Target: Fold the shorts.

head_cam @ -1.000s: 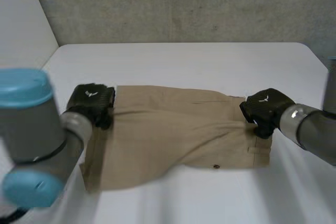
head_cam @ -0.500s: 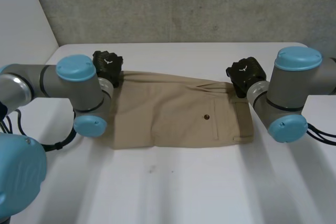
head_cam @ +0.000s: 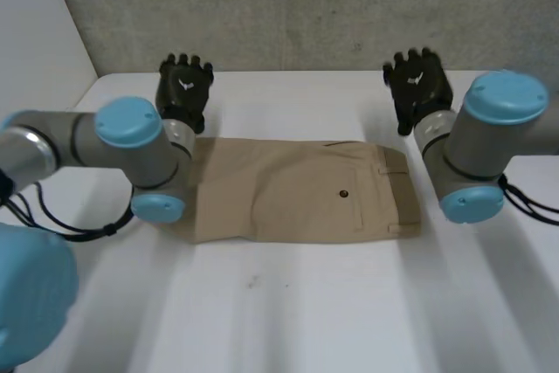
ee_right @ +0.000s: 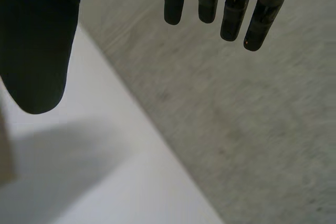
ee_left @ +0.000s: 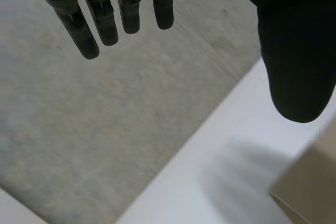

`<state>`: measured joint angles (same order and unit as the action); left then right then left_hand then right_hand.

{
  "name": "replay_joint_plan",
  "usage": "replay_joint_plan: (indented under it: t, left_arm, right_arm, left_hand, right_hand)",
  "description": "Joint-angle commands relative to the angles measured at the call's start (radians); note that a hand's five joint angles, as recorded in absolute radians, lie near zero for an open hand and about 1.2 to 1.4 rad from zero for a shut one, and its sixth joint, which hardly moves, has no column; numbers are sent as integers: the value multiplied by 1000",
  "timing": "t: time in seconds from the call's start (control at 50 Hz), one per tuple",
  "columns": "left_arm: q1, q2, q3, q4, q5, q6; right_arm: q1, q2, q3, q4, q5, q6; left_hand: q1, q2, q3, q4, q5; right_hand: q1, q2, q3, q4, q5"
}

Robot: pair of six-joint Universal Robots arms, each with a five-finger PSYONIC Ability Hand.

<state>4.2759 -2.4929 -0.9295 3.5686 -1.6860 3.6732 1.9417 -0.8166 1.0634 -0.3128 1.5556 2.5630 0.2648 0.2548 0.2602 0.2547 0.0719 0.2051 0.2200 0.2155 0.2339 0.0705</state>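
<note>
The shorts (head_cam: pixel 297 189) are plain tan with no print, and a small dark button (head_cam: pixel 344 193) sits toward 3 o'clock of their middle. The worktop (head_cam: pixel 349 303) is plain white. The left hand (head_cam: pixel 183 89) and the right hand (head_cam: pixel 419 85) are black, each with a small white mark on its back. The fingers (ee_left: pixel 105 19) are black too. The left arm (head_cam: pixel 52 137) and the right arm (head_cam: pixel 458 141) are grey with light-blue caps (head_cam: pixel 128 121). At 12 o'clock, the wall (head_cam: pixel 306 6) is mottled grey.
</note>
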Motion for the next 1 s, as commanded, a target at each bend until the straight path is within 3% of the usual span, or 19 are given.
replay_joint_plan:
  t: [0.02,0.14,0.26,0.52,0.66,0.68,0.9,1.0]
  left_arm:
    - [-24,215,-267,-7,3,-18]
    - [-39,259,-370,-31,75,-48]
    - [-16,232,-344,-76,117,-52]
    - [54,-3,-155,-85,118,-22]
    - [104,-78,-75,-79,114,73]
    - [110,-98,-51,-74,112,132]
    - [105,-89,-46,-73,101,151]
    - [71,-34,-72,-79,97,137]
  right_arm:
    - [-9,-160,125,60,-83,120]
    - [-14,-176,161,214,-161,218]
    - [-17,-131,159,247,-192,289]
    - [-33,43,80,268,-175,292]
    - [-44,94,21,267,-129,279]
    - [-70,93,13,265,-118,243]
    - [-78,91,15,268,-112,167]
    - [-75,27,36,270,-118,178]
  left_hand:
    - [-22,-12,-17,-12,-4]
    - [-13,-3,-9,-3,5]
    - [13,23,18,23,32]
    - [19,29,24,29,38]
    - [19,29,24,29,38]
    - [19,29,24,29,38]
    - [19,29,24,29,38]
    - [16,26,21,26,35]
  right_hand:
    - [-31,-46,-41,-59,-71]
    - [-31,-46,-41,-59,-71]
    - [35,20,25,6,-5]
    - [85,70,75,57,45]
    - [88,73,78,59,48]
    - [88,73,78,59,48]
    - [88,73,78,59,48]
    - [62,47,52,33,22]
